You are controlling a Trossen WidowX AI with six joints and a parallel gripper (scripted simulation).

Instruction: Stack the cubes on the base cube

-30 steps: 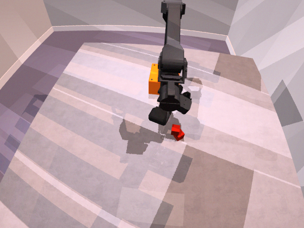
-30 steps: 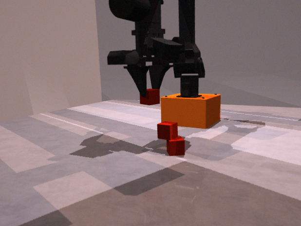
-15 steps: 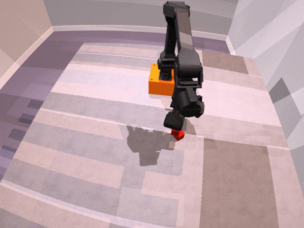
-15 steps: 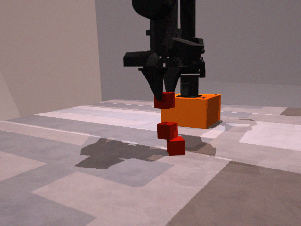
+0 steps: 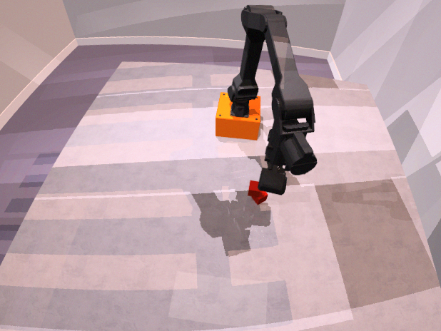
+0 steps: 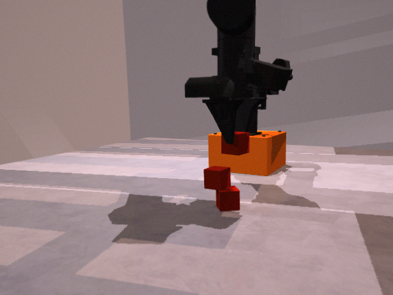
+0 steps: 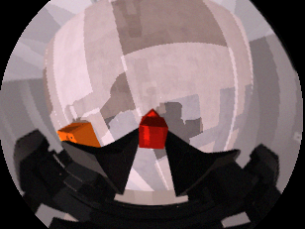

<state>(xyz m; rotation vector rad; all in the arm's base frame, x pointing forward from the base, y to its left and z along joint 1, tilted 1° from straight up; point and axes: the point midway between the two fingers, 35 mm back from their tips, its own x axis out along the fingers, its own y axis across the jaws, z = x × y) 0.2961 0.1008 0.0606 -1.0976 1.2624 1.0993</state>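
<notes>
I am facing plain grey walls, with a beige wall adjoining at one side. A pale baseboard is running along their foot, bordering a purplish floor. Light is falling in pinkish-white and grey bands across the bench, and angular brighter patches are crossing the walls.
</notes>
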